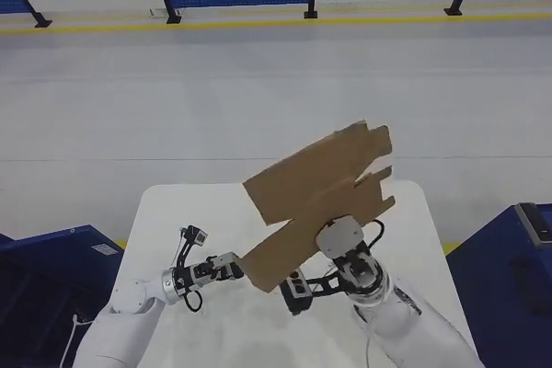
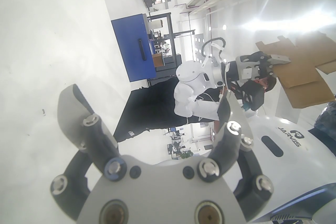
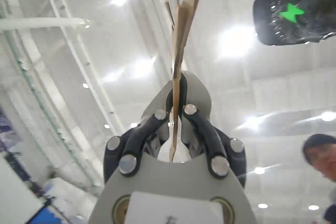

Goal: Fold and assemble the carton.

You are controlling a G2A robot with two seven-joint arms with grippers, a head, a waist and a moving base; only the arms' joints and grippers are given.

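Carton (image 1: 317, 184) blank, flat brown cardboard, raised clear above a white worktop (image 1: 166, 221) and not resting on it.

Nearest, at the near left: left gripper (image 1: 226, 267), low over the worktop, jaws released and spread wide, nothing between them, plainly so from its own wrist view too (image 2: 147, 104).

Just right of that gripper in the top view: the blank's near-left corner. Not possible to tell from above whether touching. Probably not, judging by the left wrist view, with the cardboard (image 2: 302, 72) high up and well apart.

A little farther in, near the centre right: right gripper (image 1: 339, 232), jaws clenched on the blank's near-right edge, thin board (image 3: 183, 33) pinched edge-on and standing straight out from the grip.

Farther still: the body of the blank, long axis slanting from near left to far right, notched flaps at the far-right end, all panels apparently still flat and unopened. Early in the task, by the look of it.

Key relation for the coming move: free near-left end closest to the empty left arm, lying up and to the right of its jaws. Likely need: that end lowered to the left jaws, these closing across the edge, so that both arms can work the folds.

Beside the worktop, left and right: blue bins (image 1: 37, 267).
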